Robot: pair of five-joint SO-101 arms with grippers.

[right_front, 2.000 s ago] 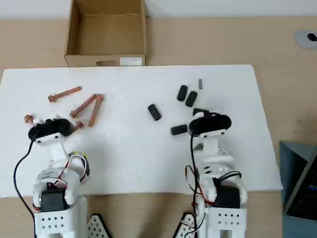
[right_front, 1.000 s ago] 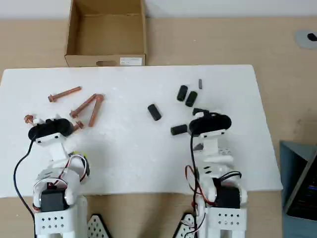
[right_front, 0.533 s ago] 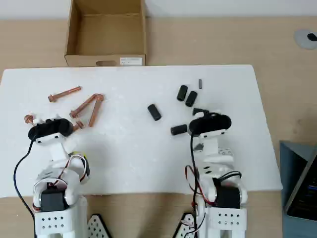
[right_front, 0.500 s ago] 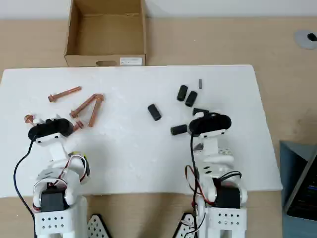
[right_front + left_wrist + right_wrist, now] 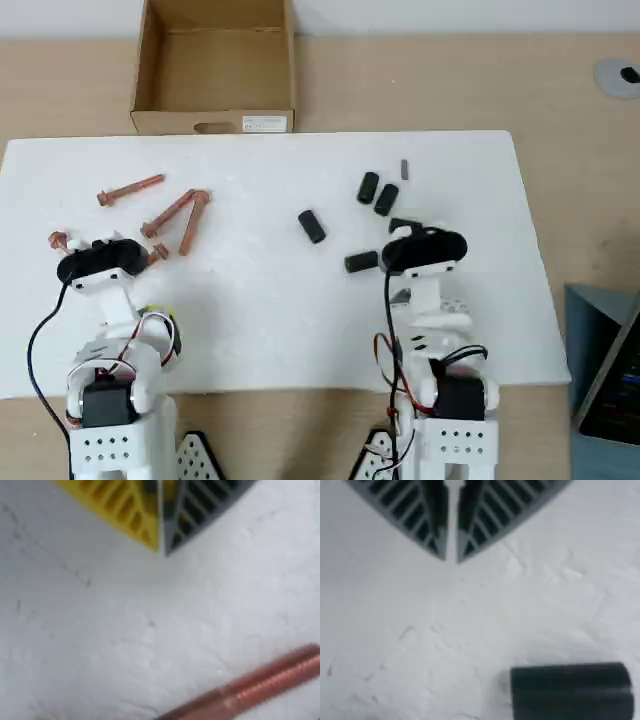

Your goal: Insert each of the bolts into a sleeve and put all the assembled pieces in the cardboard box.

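Observation:
Several copper bolts lie on the left of the white mat (image 5: 260,310): one (image 5: 130,189) far back, two (image 5: 168,213) (image 5: 193,222) meeting at their far ends. Black sleeves are scattered on the right, among them a pair (image 5: 368,186) (image 5: 386,199), a lone one (image 5: 312,226) near the middle and one (image 5: 361,262) beside the right arm. My left gripper (image 5: 162,547) is shut just above the mat, with a bolt's threaded shank (image 5: 250,690) close by. My right gripper (image 5: 451,555) is shut with nothing in it, a sleeve (image 5: 572,690) lying just ahead. The cardboard box (image 5: 213,122) stands behind the mat.
The left arm (image 5: 98,262) hangs over the mat's front left part beside a short bolt (image 5: 58,240); the right arm (image 5: 424,250) sits right of centre. A small thin dark piece (image 5: 405,169) lies at the back right. Bare wooden table surrounds the mat.

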